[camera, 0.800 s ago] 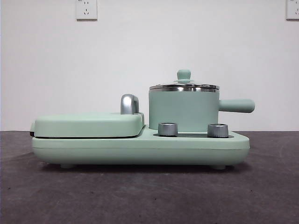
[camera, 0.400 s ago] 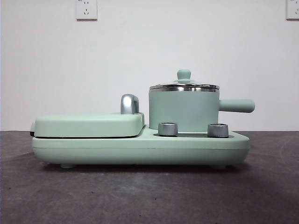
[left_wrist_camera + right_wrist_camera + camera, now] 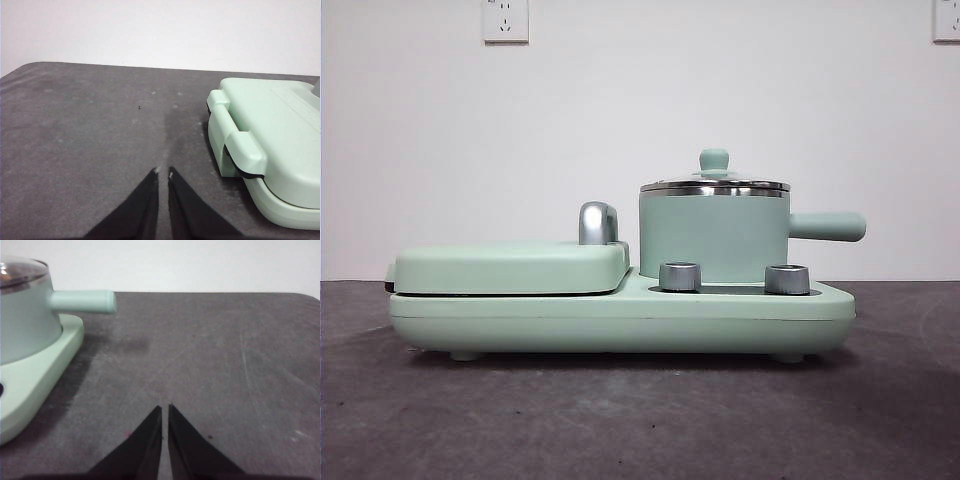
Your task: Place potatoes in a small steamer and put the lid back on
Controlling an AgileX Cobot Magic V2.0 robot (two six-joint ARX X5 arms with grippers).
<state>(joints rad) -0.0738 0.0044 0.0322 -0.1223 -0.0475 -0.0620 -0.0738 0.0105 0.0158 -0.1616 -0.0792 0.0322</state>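
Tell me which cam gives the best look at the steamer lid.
Front view: the lid sits closed on the small steamer, with knob and steel rim seen whole in profile. Right wrist view catches only an edge of its glass dome at the frame's corner. Left wrist view doesn't show it.

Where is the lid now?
In the front view, the lid sits on the steamer, right of the griddle, above the two knobs.

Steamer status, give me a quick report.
Left pincer and right pincer both shut, empty, low over the table. Small steamer on its base, lid on. No potato in view. Nothing blocking the knob.
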